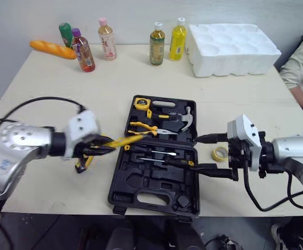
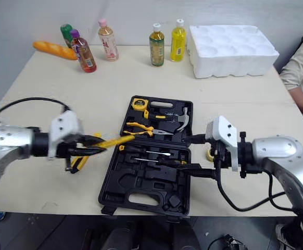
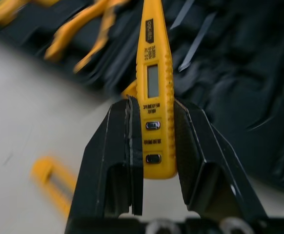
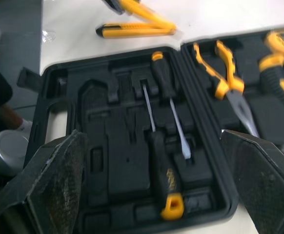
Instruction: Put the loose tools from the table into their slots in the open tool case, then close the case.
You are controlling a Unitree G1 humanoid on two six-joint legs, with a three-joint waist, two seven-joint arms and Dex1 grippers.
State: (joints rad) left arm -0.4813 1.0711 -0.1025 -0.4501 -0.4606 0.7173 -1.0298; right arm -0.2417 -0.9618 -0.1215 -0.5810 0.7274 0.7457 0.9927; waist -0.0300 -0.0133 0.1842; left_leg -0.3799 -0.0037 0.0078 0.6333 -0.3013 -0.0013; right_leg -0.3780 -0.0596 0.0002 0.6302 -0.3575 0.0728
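Slim yellow tester pen (image 3: 154,83) clamped in left gripper (image 3: 156,109), by open black plastic tool case (image 1: 151,183), right gripper (image 1: 197,153) spread apart at case edge

A person's sleeve (image 1: 300,70) is running off the right edge. The right gripper (image 1: 194,153) is partly covering the tape roll (image 1: 218,153), the left gripper (image 1: 105,145) the yellow knife (image 1: 82,164).

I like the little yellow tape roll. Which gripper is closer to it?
Right. The right gripper is open just beside the tape roll; the left gripper is across the case, holding a yellow tester pen.
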